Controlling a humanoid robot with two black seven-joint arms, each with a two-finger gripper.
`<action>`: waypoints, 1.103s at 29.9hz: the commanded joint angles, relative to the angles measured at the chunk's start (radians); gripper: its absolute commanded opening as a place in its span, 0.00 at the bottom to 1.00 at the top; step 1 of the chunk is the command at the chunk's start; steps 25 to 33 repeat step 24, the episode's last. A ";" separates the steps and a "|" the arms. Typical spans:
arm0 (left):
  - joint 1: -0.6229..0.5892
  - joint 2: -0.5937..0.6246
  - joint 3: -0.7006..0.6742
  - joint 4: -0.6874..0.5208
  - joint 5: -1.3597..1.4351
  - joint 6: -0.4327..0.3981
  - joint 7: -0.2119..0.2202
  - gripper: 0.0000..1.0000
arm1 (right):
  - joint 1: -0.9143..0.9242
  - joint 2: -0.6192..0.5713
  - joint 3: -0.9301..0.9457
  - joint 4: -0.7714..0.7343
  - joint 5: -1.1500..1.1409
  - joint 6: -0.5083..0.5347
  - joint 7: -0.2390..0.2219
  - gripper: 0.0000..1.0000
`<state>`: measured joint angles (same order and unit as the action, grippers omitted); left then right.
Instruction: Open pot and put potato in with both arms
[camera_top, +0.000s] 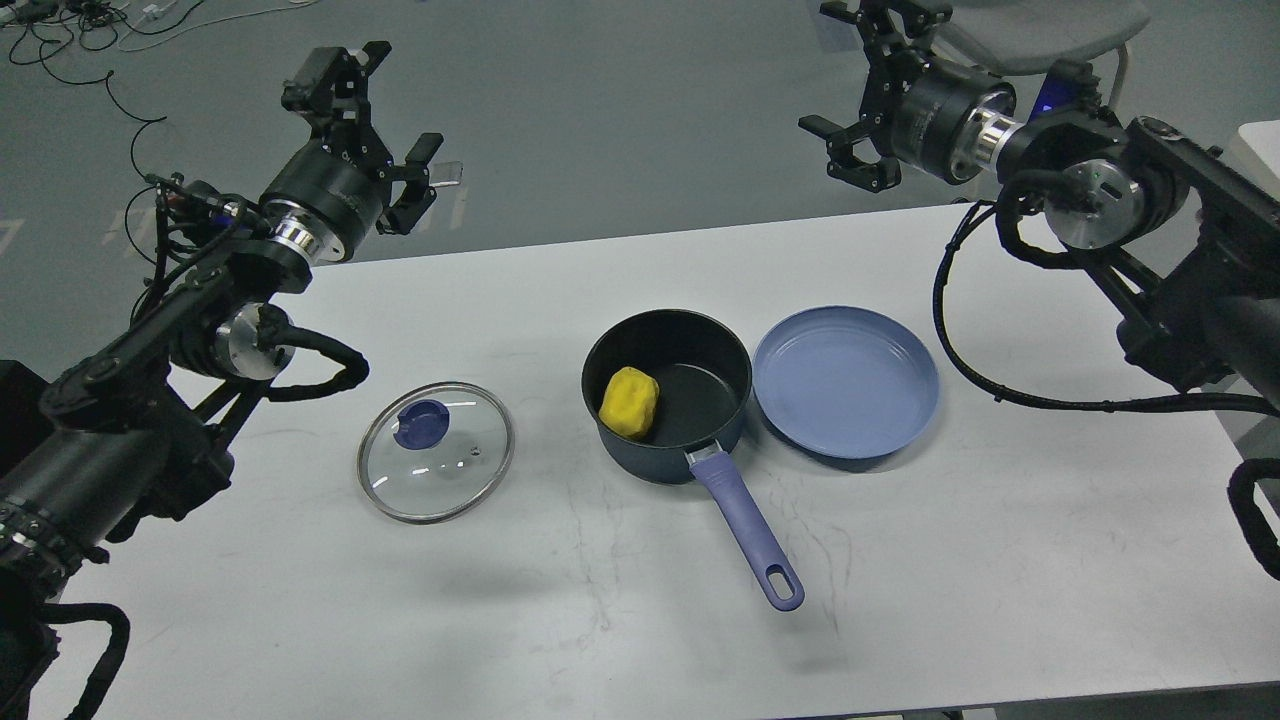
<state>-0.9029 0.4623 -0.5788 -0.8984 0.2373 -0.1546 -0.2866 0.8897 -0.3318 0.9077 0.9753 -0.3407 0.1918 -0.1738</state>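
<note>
Both jaws empty, raised well apart from potato (629, 402) in pot (667, 400).

Glass lid (436, 452) flat on white table (640, 620); blue plate (846, 382) right; cables (70, 30) on floor.

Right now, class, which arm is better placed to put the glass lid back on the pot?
Left, probably: the glass lid lies left of the pot, on the left gripper's side; the right gripper hangs beyond the plate.
</note>
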 joint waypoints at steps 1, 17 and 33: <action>0.001 -0.007 -0.009 0.000 -0.010 0.000 0.000 0.98 | 0.008 -0.007 0.008 0.002 0.002 -0.002 0.008 1.00; 0.013 -0.042 -0.012 0.000 -0.049 0.000 0.001 0.98 | -0.018 -0.006 0.004 -0.001 -0.004 0.000 0.071 1.00; 0.015 -0.039 -0.012 -0.002 -0.049 0.001 0.001 0.98 | -0.028 0.002 -0.006 -0.006 -0.014 0.001 0.105 1.00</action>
